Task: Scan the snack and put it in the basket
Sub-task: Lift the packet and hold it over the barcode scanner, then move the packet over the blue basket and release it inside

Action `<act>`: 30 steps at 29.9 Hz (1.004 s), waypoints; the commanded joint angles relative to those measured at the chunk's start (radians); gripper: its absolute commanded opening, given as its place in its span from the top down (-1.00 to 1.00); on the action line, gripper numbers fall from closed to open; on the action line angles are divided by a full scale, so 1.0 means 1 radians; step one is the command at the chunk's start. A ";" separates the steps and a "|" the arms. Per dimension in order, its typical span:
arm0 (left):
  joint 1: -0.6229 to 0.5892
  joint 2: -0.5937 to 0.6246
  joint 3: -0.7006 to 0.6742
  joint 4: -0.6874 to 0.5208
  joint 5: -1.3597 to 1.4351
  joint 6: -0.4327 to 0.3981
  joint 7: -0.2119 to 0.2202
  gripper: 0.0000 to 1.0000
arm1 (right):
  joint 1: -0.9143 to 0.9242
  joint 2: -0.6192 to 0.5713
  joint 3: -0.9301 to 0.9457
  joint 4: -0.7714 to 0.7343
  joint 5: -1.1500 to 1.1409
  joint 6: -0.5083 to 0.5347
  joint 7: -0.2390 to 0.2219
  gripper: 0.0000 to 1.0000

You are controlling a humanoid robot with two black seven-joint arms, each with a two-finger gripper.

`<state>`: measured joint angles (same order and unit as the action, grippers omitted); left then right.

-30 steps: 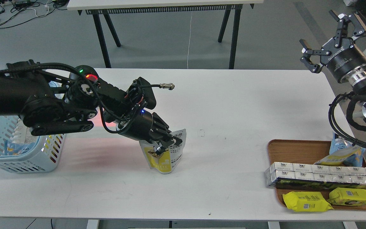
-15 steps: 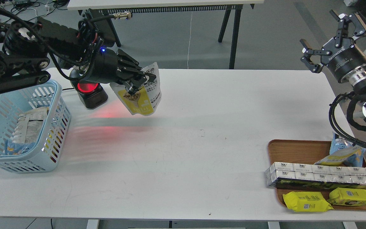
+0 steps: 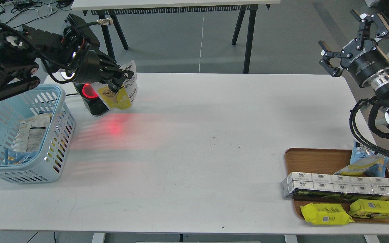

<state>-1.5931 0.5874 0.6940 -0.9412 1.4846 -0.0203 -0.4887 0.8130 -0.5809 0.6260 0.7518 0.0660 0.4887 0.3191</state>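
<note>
Pouch now up at the scanner, basket next.

Your left tool (image 3: 117, 82) is clamped on the snack (image 3: 119, 91), which a second ago stood mid-worktop and has since been lifted and swung left; it now hangs in the air right in front of the red-lit scanner (image 3: 92, 98). Red light spills across the worktop (image 3: 198, 141) beneath it, so you are likely mid-scan. The basket (image 3: 58, 111) sits just left of the scanner, already holding a few packets. Your right tool (image 3: 344, 42) hangs spread and empty above the far right corner, well clear of the wooden tray (image 3: 311, 157).
</note>
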 commanded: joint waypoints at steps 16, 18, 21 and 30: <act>-0.220 0.265 -0.017 -0.235 0.022 -0.101 0.000 1.00 | -0.003 0.000 0.003 -0.003 0.000 0.000 0.000 -1.00; -0.252 0.311 -0.016 -0.235 0.040 -0.127 0.000 1.00 | -0.003 0.000 0.003 -0.005 0.000 0.000 0.000 -1.00; -0.271 0.380 -0.019 -0.232 0.089 -0.153 0.000 1.00 | -0.005 0.001 0.004 -0.005 0.000 0.000 0.000 -1.00; -0.254 0.532 -0.014 -0.222 0.235 -0.162 0.000 1.00 | -0.005 0.003 0.003 -0.005 0.000 0.000 0.000 -1.00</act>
<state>-1.8544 1.0819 0.6761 -1.1702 1.6764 -0.1802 -0.4887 0.8084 -0.5785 0.6294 0.7470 0.0660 0.4887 0.3191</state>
